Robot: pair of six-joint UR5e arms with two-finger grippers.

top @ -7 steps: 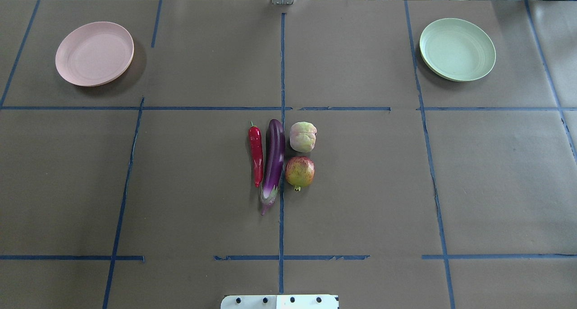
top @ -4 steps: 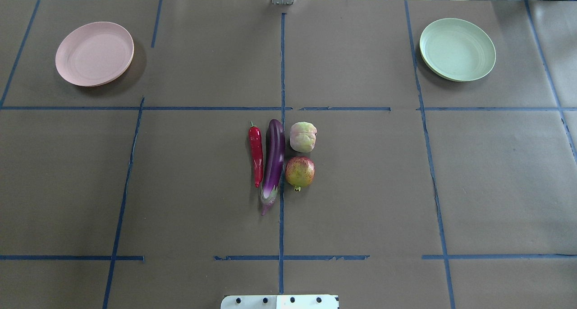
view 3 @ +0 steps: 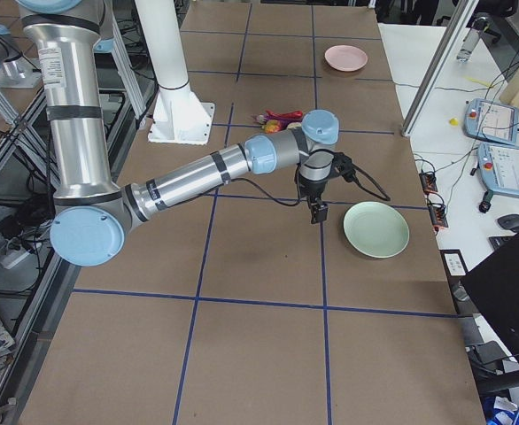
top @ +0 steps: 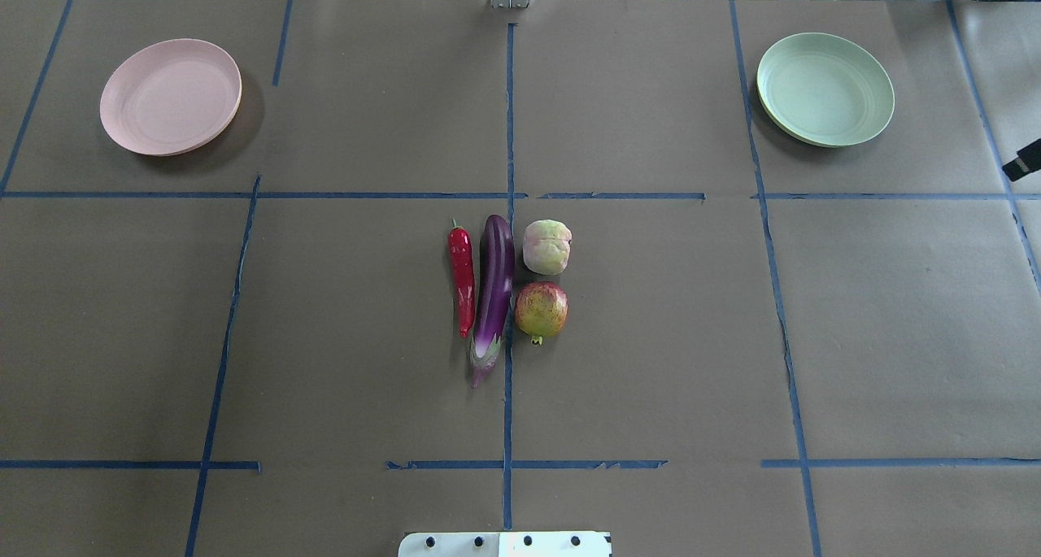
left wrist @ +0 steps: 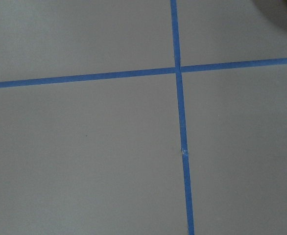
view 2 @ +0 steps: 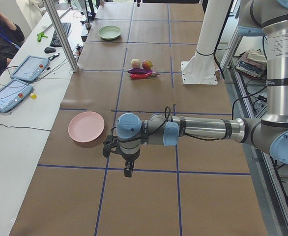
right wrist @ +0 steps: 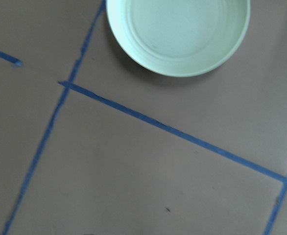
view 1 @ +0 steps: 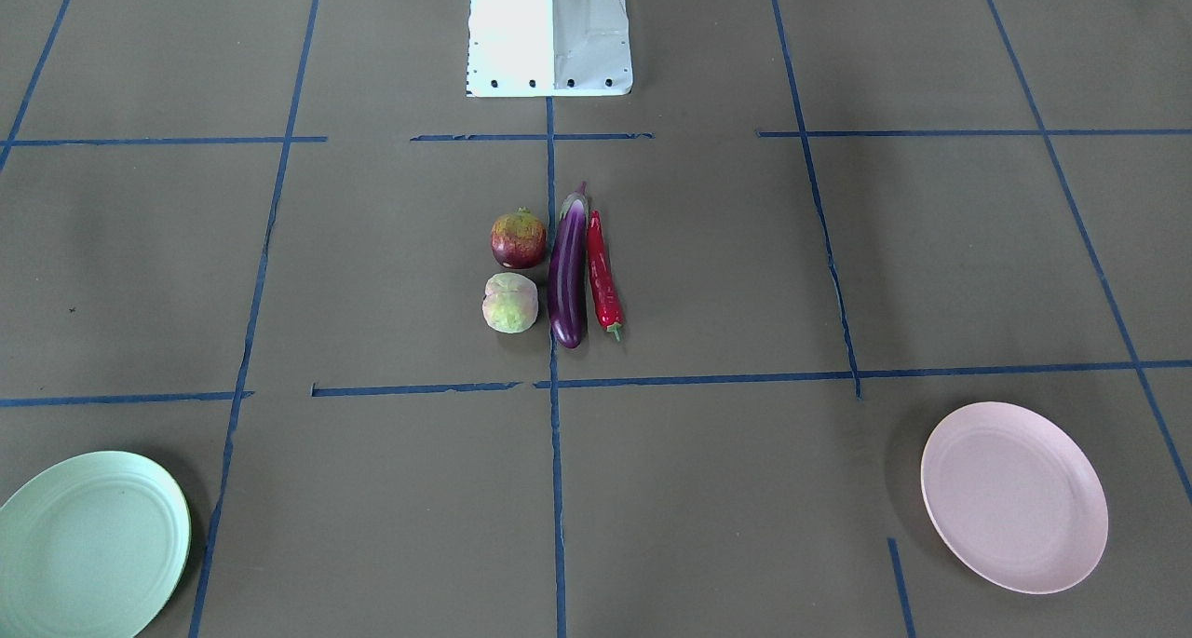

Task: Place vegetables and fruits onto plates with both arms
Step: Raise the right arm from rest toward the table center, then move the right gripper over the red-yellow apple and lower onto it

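nothing is placed yet, as far as i can judge: all four pieces lie bunched at the middle of the overhead frame. the eggplant (top: 494,289) lies lengthwise with the chili pepper (top: 463,276) just beside it on the frame's left. the peach-like fruit (top: 546,246) and the dark red fruit (top: 541,309) sit against it on the frame's right, one above the other. the pink plate (top: 171,96) in the upper left of that frame and the green plate (top: 825,89) in the upper right are both bare, well apart from the pile. my left gripper (view 2: 128,171) hangs near the pink plate in the left side view, low in the frame, with nothing in it. my right gripper (view 3: 317,212) hangs just beside the green plate at the middle of the right side view, also carrying nothing, and that plate fills the top of my right wrist view. i cannot tell for either whether the fingers are apart or together. so the whole job is ahead: four pickups and four drops, and i would guess each arm first has to travel in to the pile.
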